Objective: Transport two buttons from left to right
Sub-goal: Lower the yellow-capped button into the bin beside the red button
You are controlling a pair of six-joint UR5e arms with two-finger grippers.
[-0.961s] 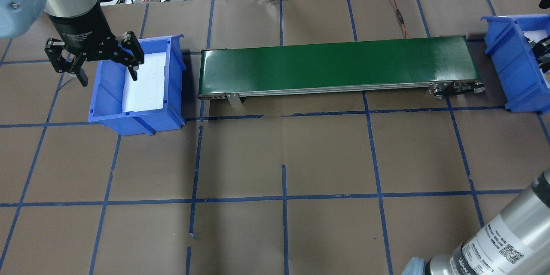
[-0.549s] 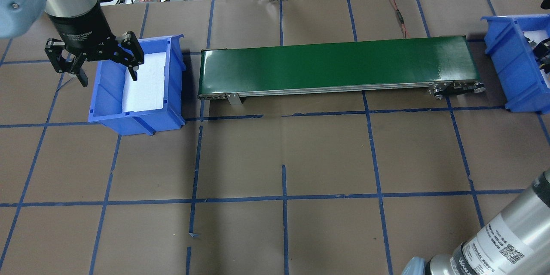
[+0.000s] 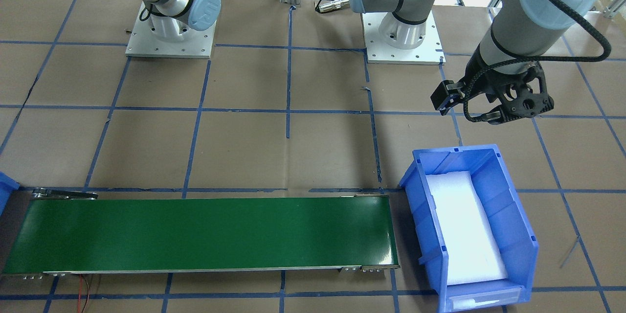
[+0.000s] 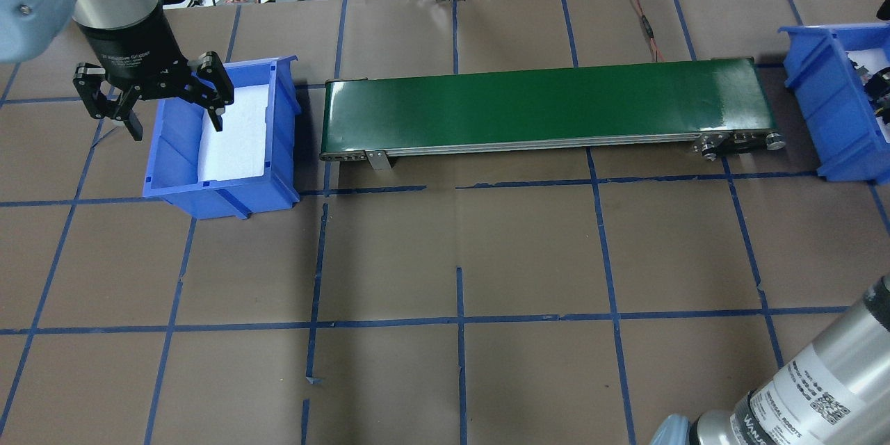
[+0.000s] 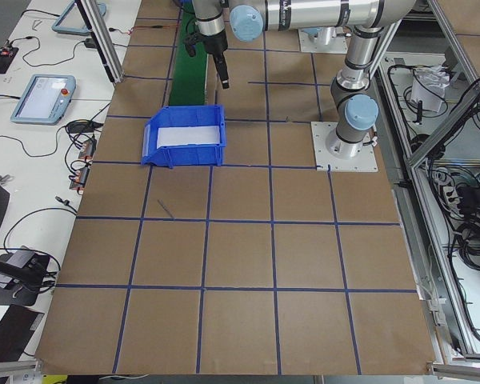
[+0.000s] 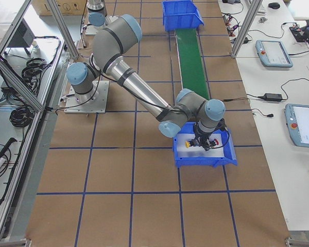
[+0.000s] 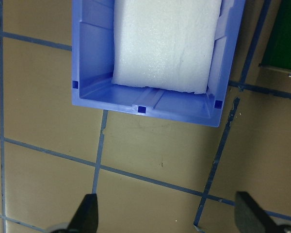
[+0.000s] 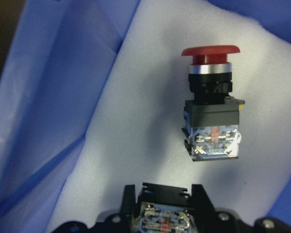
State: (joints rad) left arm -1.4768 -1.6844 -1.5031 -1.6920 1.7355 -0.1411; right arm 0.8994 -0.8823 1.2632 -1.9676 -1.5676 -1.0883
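The red mushroom-cap button point(image 8: 211, 104) lies on the white foam in the right blue bin point(image 6: 206, 160); it also shows in the exterior right view point(image 6: 215, 141). My right gripper point(image 6: 203, 142) is low inside that bin and shut on the yellow button point(image 6: 188, 144). In the right wrist view only that button's black-and-clear body point(image 8: 162, 216) shows between the jaws, its cap hidden. My left gripper point(image 4: 176, 131) is open and empty above the left bin's point(image 4: 221, 195) outer wall. That bin holds only white foam.
A green conveyor belt point(image 4: 542, 108) runs between the two bins. The left bin also shows in the left wrist view point(image 7: 145, 104). Cables lie along the table's far edge point(image 4: 646, 21). The right arm's forearm point(image 4: 813, 382) crosses the near right corner.
The right gripper has shifted slightly inside the right bin. The left gripper has stayed open over the left bin.
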